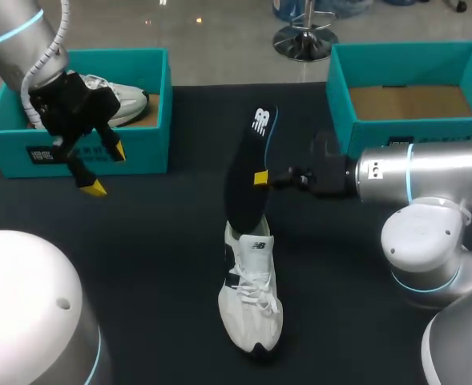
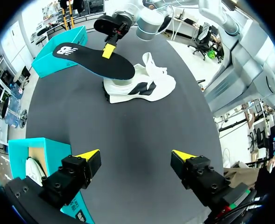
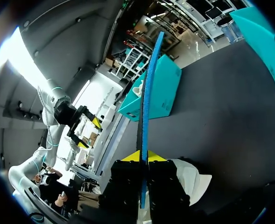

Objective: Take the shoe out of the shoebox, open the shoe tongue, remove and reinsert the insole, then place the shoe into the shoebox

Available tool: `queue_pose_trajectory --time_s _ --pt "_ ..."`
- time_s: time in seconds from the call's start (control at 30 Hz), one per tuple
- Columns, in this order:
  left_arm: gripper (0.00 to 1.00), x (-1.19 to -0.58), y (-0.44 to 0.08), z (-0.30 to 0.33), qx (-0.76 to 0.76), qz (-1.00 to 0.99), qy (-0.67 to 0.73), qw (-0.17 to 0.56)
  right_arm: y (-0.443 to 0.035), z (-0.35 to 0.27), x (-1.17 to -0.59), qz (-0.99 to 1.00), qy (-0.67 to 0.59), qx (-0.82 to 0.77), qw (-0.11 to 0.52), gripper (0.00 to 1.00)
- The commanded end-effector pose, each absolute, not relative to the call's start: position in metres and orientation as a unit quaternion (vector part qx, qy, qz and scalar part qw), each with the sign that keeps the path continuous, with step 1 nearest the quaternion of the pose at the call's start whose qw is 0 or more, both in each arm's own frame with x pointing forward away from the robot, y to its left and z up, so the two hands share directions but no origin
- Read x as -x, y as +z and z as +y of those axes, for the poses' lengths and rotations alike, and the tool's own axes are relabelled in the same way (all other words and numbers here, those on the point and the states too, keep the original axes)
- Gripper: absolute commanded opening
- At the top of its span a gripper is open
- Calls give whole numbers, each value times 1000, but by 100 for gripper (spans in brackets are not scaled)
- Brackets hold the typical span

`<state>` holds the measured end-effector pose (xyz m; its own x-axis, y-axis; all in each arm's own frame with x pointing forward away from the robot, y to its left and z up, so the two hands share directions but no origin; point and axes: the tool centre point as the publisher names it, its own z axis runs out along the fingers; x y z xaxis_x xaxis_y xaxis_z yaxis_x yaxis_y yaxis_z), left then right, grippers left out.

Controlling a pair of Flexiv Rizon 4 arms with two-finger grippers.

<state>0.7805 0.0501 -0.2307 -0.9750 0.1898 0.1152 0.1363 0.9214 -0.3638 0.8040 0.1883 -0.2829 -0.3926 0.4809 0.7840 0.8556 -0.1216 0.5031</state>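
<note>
Insole (image 1: 248,152), pinched by the right gripper (image 1: 258,178), should slide straight in line with the shoe (image 1: 252,309), not bend; the left gripper (image 1: 106,169) hangs spread.

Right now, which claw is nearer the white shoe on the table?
Right. The right claw is shut on the insole just above the shoe; the left claw hangs open, off by the left shoebox.

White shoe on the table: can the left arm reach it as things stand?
Probably yes. The left end effector is open and empty near the left shoebox, with bare table between it and the white shoe. Only the heel end is taken: the right end effector holds the insole there.
</note>
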Motion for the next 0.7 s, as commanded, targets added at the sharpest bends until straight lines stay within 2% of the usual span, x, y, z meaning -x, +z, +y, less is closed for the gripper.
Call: queue_pose_trajectory --time_s 0.03,0.7 --pt "100 -780 -230 51 83 -978 179 74 -290 188 -799 -629 -558 512 178 0" --pt "100 -780 -230 51 83 -978 179 74 -309 179 -793 -628 -569 503 169 0"
